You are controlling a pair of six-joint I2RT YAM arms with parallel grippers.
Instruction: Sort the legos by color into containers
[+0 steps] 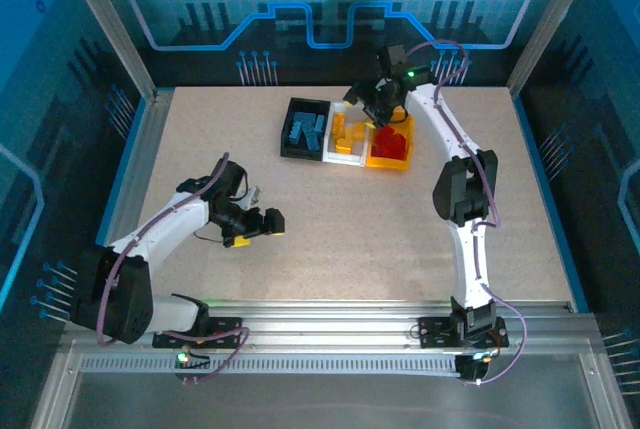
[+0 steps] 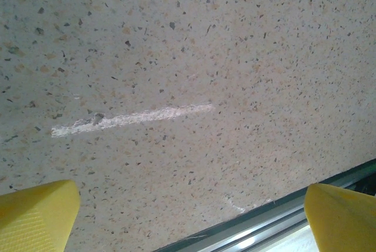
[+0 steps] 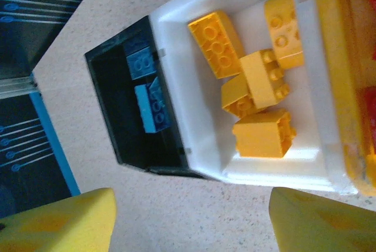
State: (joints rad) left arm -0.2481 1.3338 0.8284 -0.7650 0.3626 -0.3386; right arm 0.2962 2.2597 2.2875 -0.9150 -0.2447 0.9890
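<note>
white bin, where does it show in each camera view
top external: white bin upper centre, middle of the bin row
right wrist: white bin centre to upper right, yellow legos inside
left wrist: speckled tabletop by the front rail
shared landmark: black bin joined to its side

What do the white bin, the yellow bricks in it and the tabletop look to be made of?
White bin: likely moulded plastic, glossy; light glints on its smooth rim and floor.
Yellow bricks: hard plastic, slight sheen, crisp edges and moulded studs.
Tabletop: speckled matte surface, perhaps laminate or composite stone; it bears a pale scratch; exact material unclear.
</note>
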